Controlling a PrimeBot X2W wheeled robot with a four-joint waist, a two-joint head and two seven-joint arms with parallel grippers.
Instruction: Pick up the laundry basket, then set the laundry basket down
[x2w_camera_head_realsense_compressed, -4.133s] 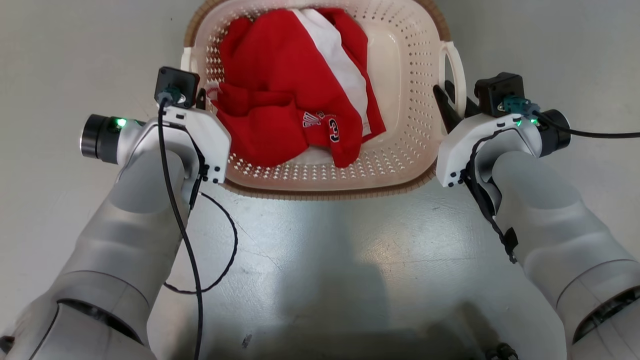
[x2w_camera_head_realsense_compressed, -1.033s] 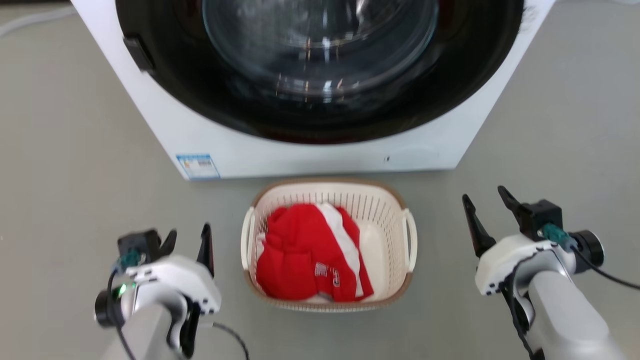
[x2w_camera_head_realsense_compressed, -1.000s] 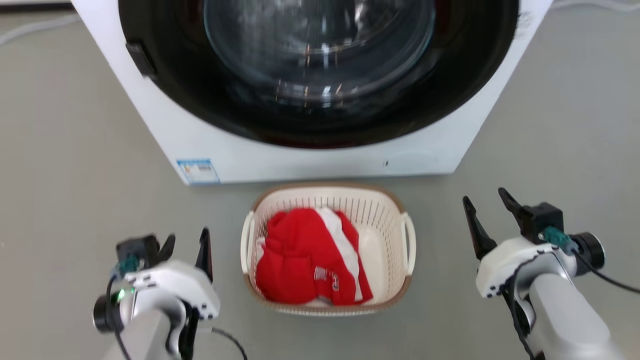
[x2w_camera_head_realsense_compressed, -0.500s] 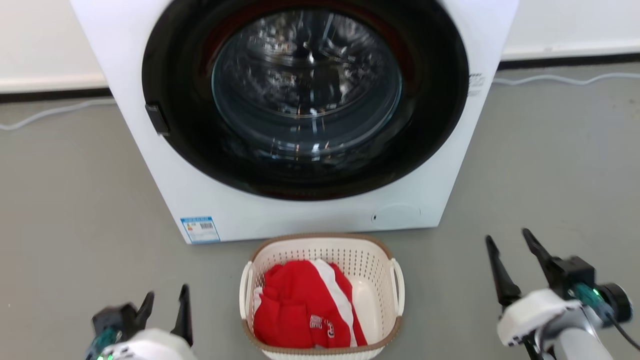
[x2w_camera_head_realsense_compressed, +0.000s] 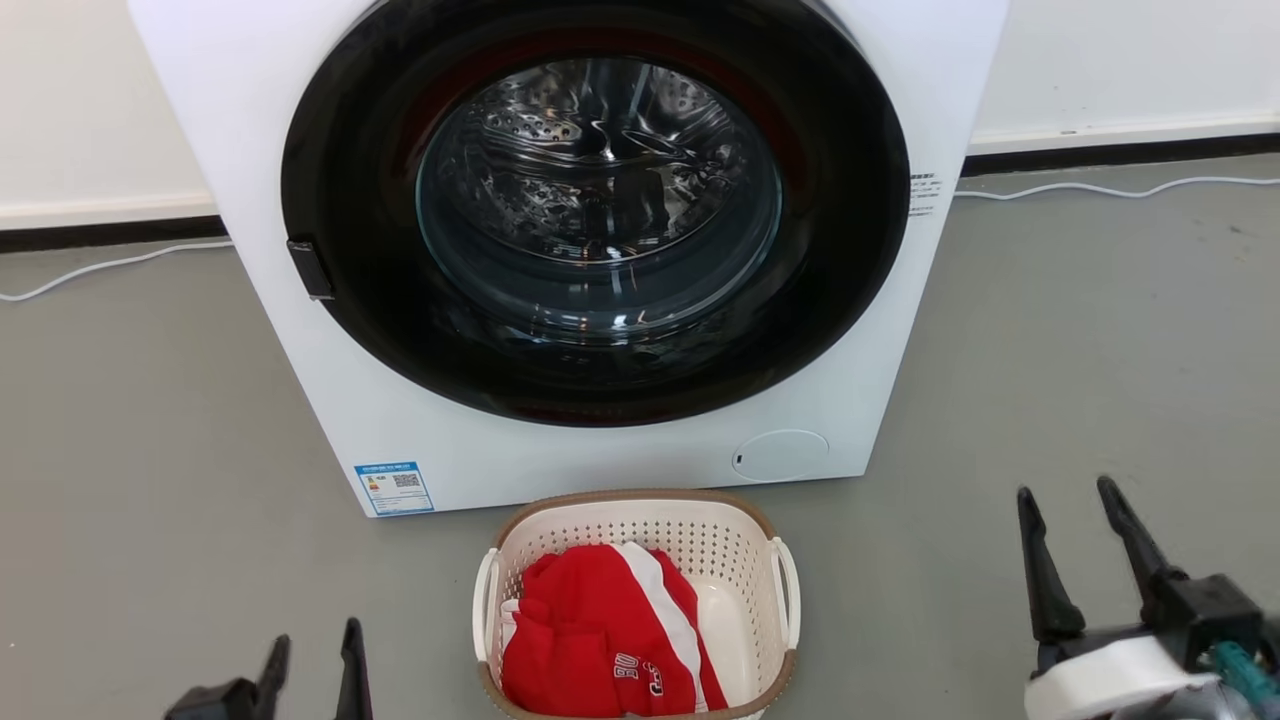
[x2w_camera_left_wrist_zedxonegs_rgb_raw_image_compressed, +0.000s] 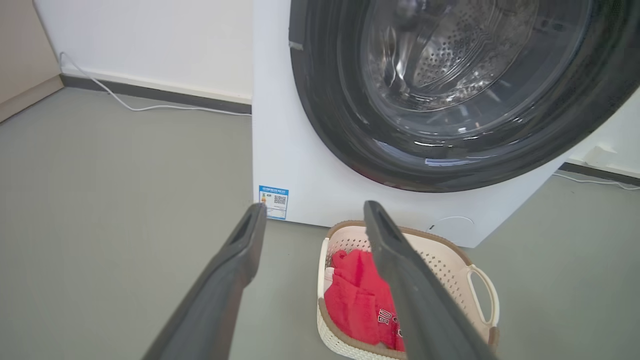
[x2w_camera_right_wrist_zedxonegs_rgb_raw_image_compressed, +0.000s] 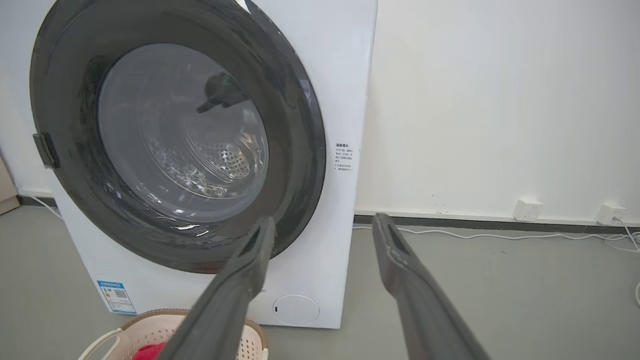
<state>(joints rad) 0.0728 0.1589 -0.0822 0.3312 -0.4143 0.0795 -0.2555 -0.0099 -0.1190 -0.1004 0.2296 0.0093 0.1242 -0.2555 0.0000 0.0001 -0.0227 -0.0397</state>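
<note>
One laundry basket (x2w_camera_head_realsense_compressed: 722, 540) is seen at the lower centre of the head view, standing upright on the grey floor (x2w_camera_head_realsense_compressed: 150, 450). It is placed just in front of the white washing machine (x2w_camera_head_realsense_compressed: 560, 470), near it but not touching, as far as can be told. A red and white garment (x2w_camera_head_realsense_compressed: 590, 640) is lying inside. The two white loop handles are free, and nothing is hooked in them.

The left gripper (x2w_camera_head_realsense_compressed: 312, 660) is found at the lower left corner of the frame and the right gripper (x2w_camera_head_realsense_compressed: 1067, 495) at the lower right. Both are kept well apart from the basket, one on each side. The fingers of each are spread wide and nothing is held between them, which is confirmed in the two wrist views, where only floor, machine, wall and the basket with its garment are seen through the gaps.

The basket is judged to be at rest and released. Whether the lifting has not yet been done, or the setting down is already finished, cannot be decided from this moment alone. If the lifting is to come, both grippers should be brought inward and down to the handles, one to each, and closed at the same time, so that the basket is raised level. If the task is finished, the arms need only be kept clear.
</note>
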